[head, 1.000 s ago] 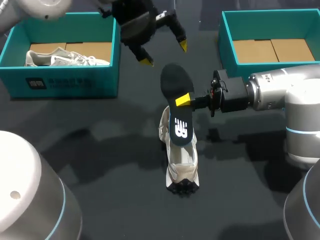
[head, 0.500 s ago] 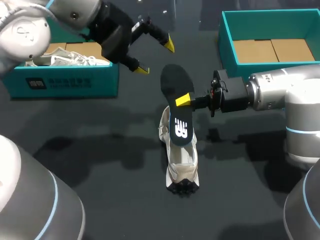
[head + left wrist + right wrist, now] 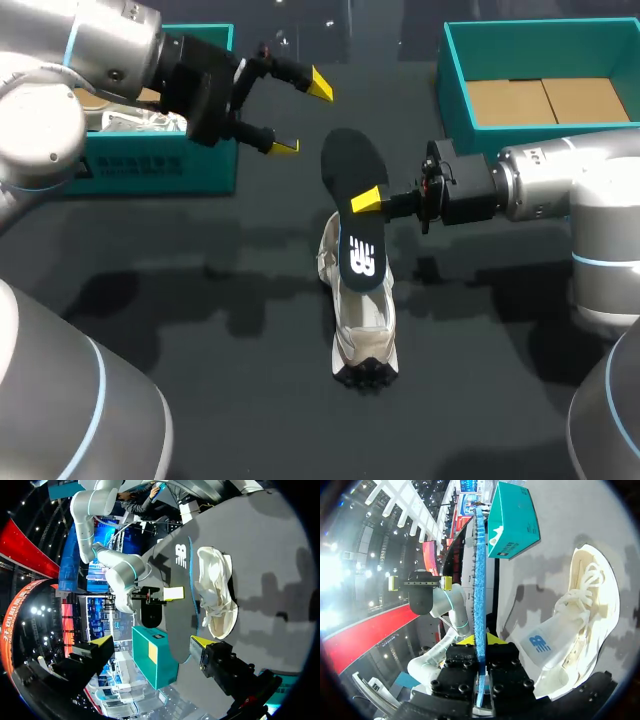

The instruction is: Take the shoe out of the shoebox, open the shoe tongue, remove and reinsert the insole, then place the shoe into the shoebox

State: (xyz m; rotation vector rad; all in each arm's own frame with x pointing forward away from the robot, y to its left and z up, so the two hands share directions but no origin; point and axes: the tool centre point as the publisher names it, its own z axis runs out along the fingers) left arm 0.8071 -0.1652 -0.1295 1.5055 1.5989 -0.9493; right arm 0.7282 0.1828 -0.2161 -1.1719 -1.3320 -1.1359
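Now the left shoebox (image 3: 150, 165) holds a shoe (image 3: 140, 122), the right gripper (image 3: 363, 203) pinches the insole (image 3: 350, 160), the left gripper (image 3: 300, 116) gapes empty.

Dark table (image 3: 200, 290) bearing a pale shoe (image 3: 365, 325), a left shoebox (image 3: 150, 165) and a right shoebox (image 3: 452, 75)

A white letter logo is printed on the flat black insole (image 3: 350, 160), on the half just below the right gripper (image 3: 366, 200) that clamps it. A blue logo marks the cream shoe's tongue (image 3: 540, 642) beside that gripper. The teal cardboard shoebox (image 3: 190, 170) under the left gripper (image 3: 302, 116) bears a dark label, too small to read.
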